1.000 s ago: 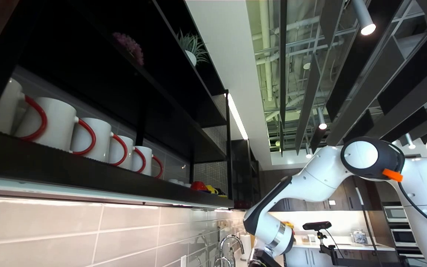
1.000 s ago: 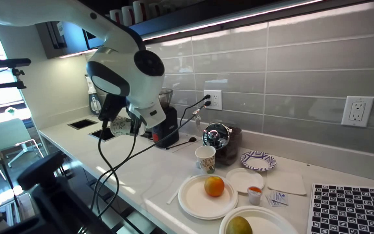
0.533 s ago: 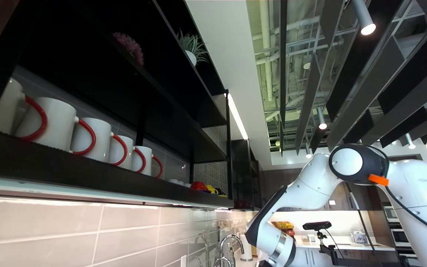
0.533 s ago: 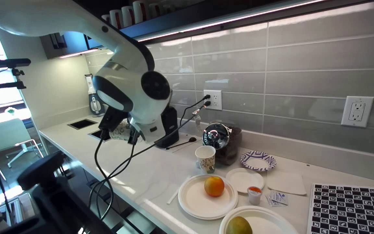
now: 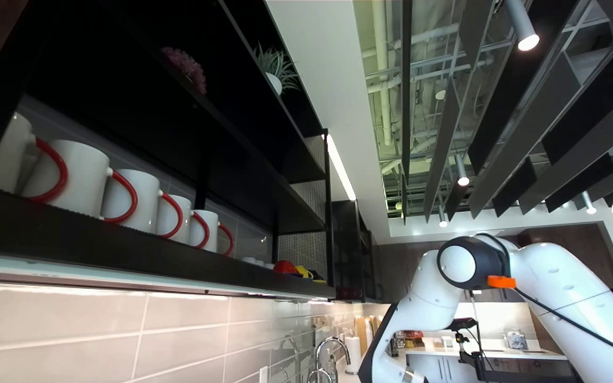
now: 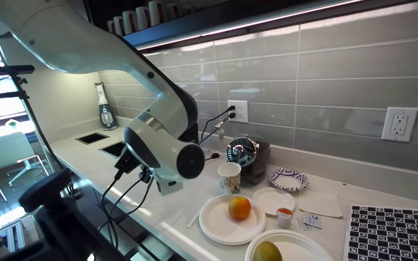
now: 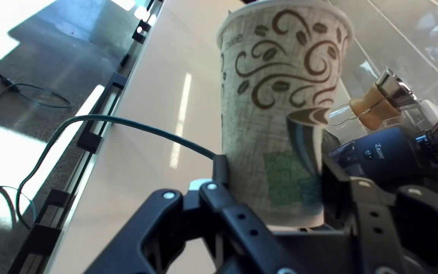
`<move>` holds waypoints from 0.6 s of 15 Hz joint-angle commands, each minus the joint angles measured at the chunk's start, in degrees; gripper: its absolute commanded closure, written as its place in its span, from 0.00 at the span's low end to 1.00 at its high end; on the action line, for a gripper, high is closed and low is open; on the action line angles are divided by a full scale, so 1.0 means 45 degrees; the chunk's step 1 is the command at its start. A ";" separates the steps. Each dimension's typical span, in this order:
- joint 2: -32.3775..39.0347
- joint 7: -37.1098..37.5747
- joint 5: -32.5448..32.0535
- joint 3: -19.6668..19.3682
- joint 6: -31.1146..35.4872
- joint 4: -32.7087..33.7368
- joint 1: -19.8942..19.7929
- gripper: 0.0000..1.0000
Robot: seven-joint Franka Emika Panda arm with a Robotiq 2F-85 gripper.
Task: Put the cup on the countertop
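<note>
My gripper point(image 7: 276, 170) is shut on a paper cup point(image 7: 280, 91) with brown swirls and a green patch, a finger pad point(image 7: 221, 169) pressing each side near the base. The base faces the palm and the rim points away from it. In an exterior view the wrist point(image 6: 165, 148) hangs over the white countertop point(image 6: 174, 217) and hides both gripper and held cup. How high the cup is above the surface I cannot tell. A similar paper cup point(image 6: 230, 176) stands upright on the countertop.
Plates with an orange point(image 6: 239, 207) and a green-yellow fruit point(image 6: 267, 252) lie at the near end. A dark jar point(image 6: 258, 163) stands by the wall. A coffee grinder point(image 7: 378, 156) is close on the right in the wrist view. Loose cables point(image 6: 113, 210) dangle from the arm.
The arm has come down, and its wrist is now lower over the countertop in an exterior view. The held cup, partly visible there before, is now behind the wrist. The grip is unchanged.
</note>
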 commanded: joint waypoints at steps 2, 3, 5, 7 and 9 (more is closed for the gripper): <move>0.2283 -0.0210 0.1035 0.0413 -0.1446 0.1413 -0.0664 0.66; 0.2609 -0.0107 0.1220 0.0476 -0.1664 0.1598 -0.0728 0.66; 0.3345 -0.0029 0.1582 0.0627 -0.2089 0.2034 -0.0866 0.66; 0.4093 0.0046 0.1877 0.0767 -0.2615 0.2496 -0.1007 0.66; 0.4820 0.0223 0.2153 0.0845 -0.3129 0.2948 -0.1110 0.66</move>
